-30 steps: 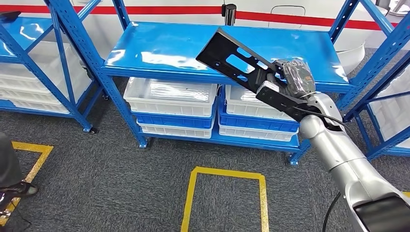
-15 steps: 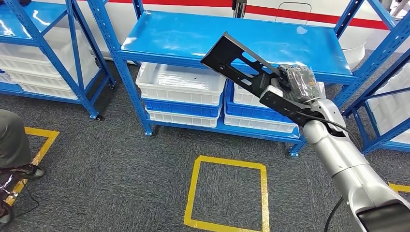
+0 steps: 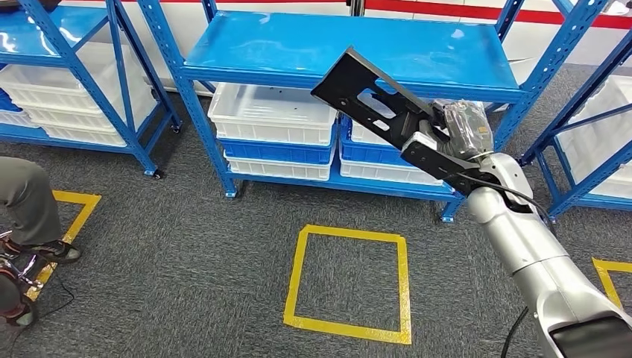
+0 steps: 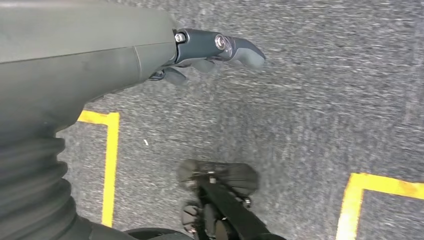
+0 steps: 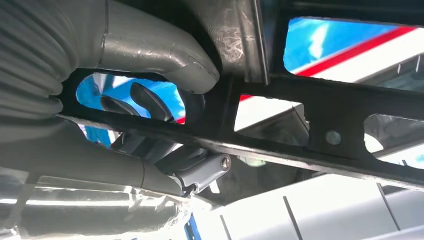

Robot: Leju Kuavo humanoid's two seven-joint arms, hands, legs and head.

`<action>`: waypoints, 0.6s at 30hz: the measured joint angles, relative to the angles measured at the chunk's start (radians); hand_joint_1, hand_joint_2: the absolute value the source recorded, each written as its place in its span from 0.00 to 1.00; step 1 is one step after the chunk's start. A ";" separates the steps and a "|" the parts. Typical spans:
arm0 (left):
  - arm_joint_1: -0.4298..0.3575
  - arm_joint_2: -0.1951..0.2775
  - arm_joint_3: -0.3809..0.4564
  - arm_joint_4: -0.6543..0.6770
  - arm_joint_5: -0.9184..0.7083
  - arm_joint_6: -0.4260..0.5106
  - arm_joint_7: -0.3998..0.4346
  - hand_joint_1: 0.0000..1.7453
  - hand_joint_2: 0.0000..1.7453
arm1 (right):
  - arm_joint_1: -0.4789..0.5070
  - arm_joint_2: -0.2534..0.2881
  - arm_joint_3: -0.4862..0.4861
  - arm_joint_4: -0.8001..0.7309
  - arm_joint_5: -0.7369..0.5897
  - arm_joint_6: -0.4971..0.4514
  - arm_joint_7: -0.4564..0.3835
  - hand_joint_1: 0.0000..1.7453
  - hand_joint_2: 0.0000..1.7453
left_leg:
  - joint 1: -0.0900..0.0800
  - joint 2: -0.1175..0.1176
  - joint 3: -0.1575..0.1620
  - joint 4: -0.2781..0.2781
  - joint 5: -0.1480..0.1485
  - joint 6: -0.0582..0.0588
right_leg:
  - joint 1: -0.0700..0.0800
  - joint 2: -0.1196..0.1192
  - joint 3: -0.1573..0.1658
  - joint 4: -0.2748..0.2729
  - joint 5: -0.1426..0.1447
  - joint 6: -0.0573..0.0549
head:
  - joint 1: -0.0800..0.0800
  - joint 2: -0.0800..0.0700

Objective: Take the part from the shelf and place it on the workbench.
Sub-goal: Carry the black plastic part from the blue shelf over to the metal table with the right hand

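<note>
A: Head view. The right hand (image 3: 460, 128) grips one end of the part (image 3: 373, 97), a flat black slotted plate. The plate sticks out toward 10 o'clock, in the air over the front edge of the blue shelf (image 3: 298, 48). The hand is wrapped in clear film, so the fingers are hard to make out.

B: What's cut off?

A: A person's leg (image 3: 30, 205) and shoe at 9 o'clock, the rest out of frame. Side racks are clipped at both edges. White and blue bins (image 3: 272, 134) sit under the shelf top. A yellow tape square (image 3: 350, 280) lies on the carpet at 6 o'clock.

B: Any writing?

A: Nothing legible. There's only a red stripe on the wall at 12 o'clock.

B: Change against the earlier frames?

A: The whole picture has shifted, so the camera moved. The shelf sits higher in frame, more floor shows, and the tape square is fully in. The grip on the plate looks the same.

B: Left wrist view?

A: The left hand (image 4: 210, 50) hangs over grey carpet, fingers loosely apart and nothing in them. The picture is motion-blurred. Yellow tape lines (image 4: 111, 165) show at two sides.

B: Right wrist view?

A: Close up, the thick thumb (image 5: 165, 55) lies over one face of the plate (image 5: 320, 107), and dark fingers (image 5: 150, 102) show through a cutout on the other side. That's a firm hold. Shelf blue and the red stripe show through the slots.
</note>
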 joint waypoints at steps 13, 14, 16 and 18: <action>-0.010 0.003 0.004 0.000 -0.003 0.000 -0.001 0.00 1.00 | 0.013 0.002 -0.026 -0.027 0.039 0.009 0.008 1.00 1.00 | -0.011 0.006 0.145 -0.311 0.098 0.073 | 0.002 0.002 -0.140 0.265 -0.116 0.027 | 0.009 0.000; -0.010 0.003 0.005 0.000 -0.003 -0.001 -0.001 0.00 1.00 | 0.014 0.002 -0.026 -0.027 0.041 0.011 0.008 1.00 1.00 | -0.011 0.006 0.129 -0.310 0.111 0.071 | 0.000 0.002 -0.137 0.299 -0.120 0.037 | 0.009 0.000; -0.010 0.001 0.006 0.000 -0.003 -0.002 -0.003 0.00 1.00 | 0.013 0.004 -0.027 -0.027 0.045 0.014 0.008 1.00 1.00 | -0.009 0.006 0.099 -0.309 0.135 0.064 | -0.005 0.002 -0.081 0.264 -0.088 0.063 | 0.010 0.000; -0.010 0.000 0.009 0.000 -0.002 -0.003 -0.006 0.00 1.00 | 0.007 0.006 -0.029 -0.027 0.050 0.017 0.007 1.00 1.00 | -0.009 0.006 0.074 -0.307 0.156 0.052 | -0.008 0.003 0.025 0.120 -0.068 0.076 | 0.011 0.000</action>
